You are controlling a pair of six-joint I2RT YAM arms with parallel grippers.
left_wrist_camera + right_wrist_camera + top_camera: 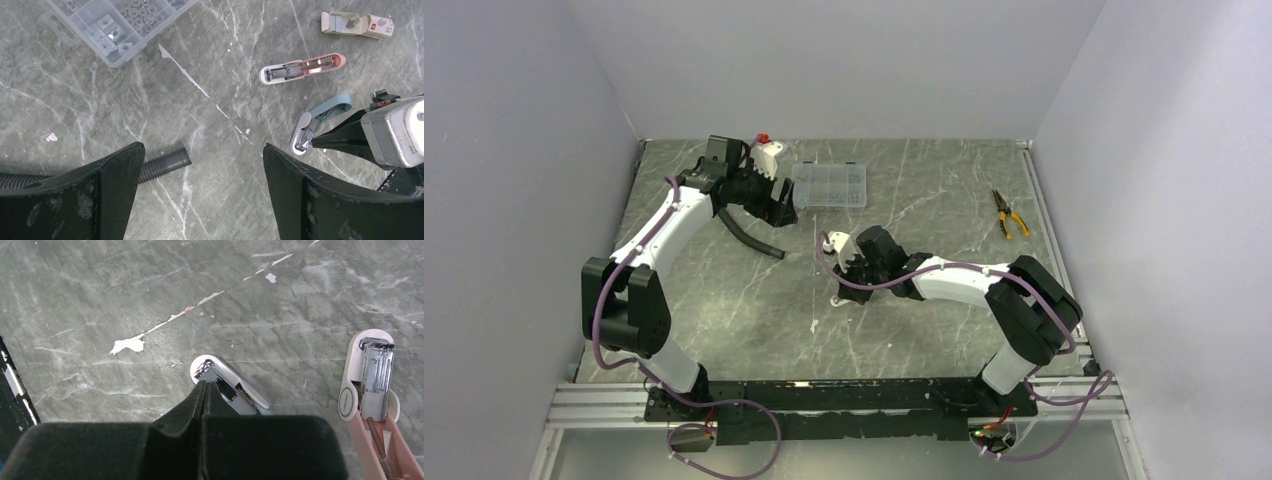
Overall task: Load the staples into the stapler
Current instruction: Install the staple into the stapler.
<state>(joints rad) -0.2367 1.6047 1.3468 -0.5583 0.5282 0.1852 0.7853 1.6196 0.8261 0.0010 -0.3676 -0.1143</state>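
Blue stapler (329, 106) lies open, closed right tool (203, 386) at its tip.

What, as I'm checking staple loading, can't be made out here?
Whether the shut right hand holds staples: right wrist view, its own fingers hide any strip.
Rear of the blue stapler: same view, under the hand.
End of the pink stapler: cut by the bottom edge.
Contents of the white carton: left wrist view, too small.

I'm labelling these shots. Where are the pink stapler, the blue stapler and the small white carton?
pink stapler (302, 68), left wrist view, middle of its opened body.
blue stapler (327, 107), left wrist view, its blue upper half.
white carton (357, 25), left wrist view, middle of its top face.
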